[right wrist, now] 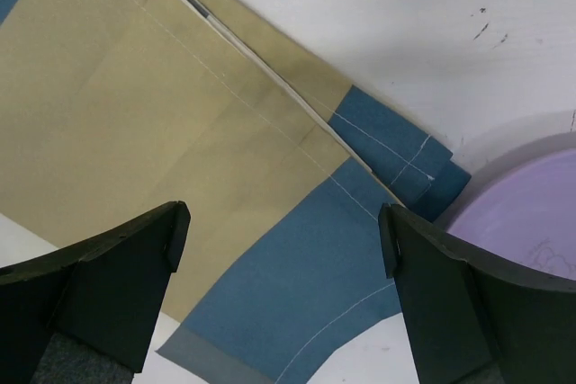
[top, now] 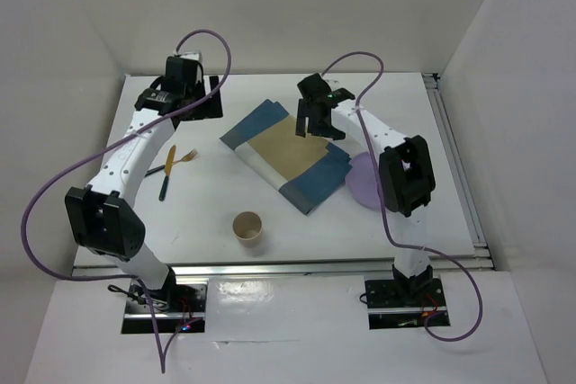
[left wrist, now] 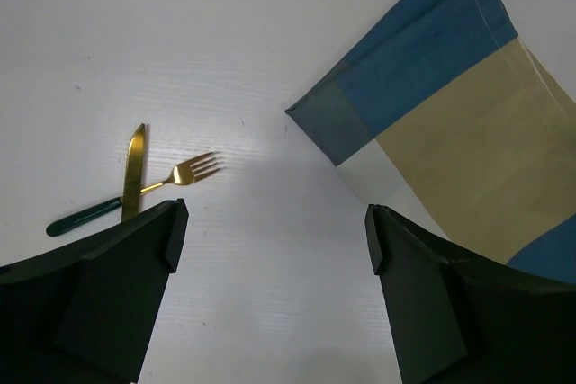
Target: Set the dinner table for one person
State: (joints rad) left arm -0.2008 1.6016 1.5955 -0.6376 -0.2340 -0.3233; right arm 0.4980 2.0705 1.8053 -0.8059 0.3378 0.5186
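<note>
The white dinner table [top: 207,213] fills the top view. A blue-and-tan placemat [top: 286,155] lies folded and askew at its middle; it also shows in the left wrist view [left wrist: 450,132] and the right wrist view [right wrist: 180,132]. A lilac plate [top: 364,181] lies at its right, touching the mat's corner [right wrist: 522,213]. A gold fork [top: 187,157] and a green-handled knife [top: 166,177] lie crossed at the left [left wrist: 184,171]. A tan paper cup [top: 247,227] stands near the front. My left gripper [left wrist: 270,231] is open and empty at the back left [top: 193,96]. My right gripper [right wrist: 279,231] is open and empty above the mat [top: 310,119].
White walls enclose the table on three sides. A metal rail [top: 454,159] runs along the right edge and another along the front [top: 279,265]. Purple cables loop from both arms.
</note>
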